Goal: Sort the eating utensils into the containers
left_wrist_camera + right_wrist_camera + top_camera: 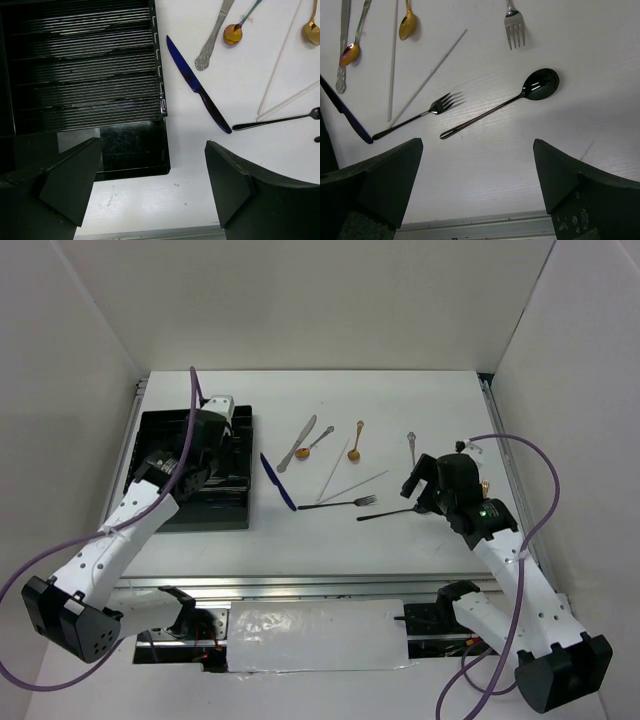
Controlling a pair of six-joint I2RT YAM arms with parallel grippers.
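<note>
All the cutlery's lying loose on the table (pixel 400 400), right of the black ribbed tray (pixel 132 150). Glossy blue knife (pixel 197 86) sits nearest it, then an ornate silver knife (pixel 212 37), gold-bowled spoons (pixel 232 34), thin white chopsticks (pixel 427 77), and a shiny black fork (pixel 420 117) and spoon (pixel 520 97). Left gripper (pixel 155 185) hangs wide open over the tray's corner. Right gripper (pixel 477 180) is spread above the black spoon. Both empty.

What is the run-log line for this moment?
left gripper: open, empty, above tray corner | right gripper: open, empty, above black spoon | tray: no utensil visible inside | dark blue knife: on table beside tray
</note>
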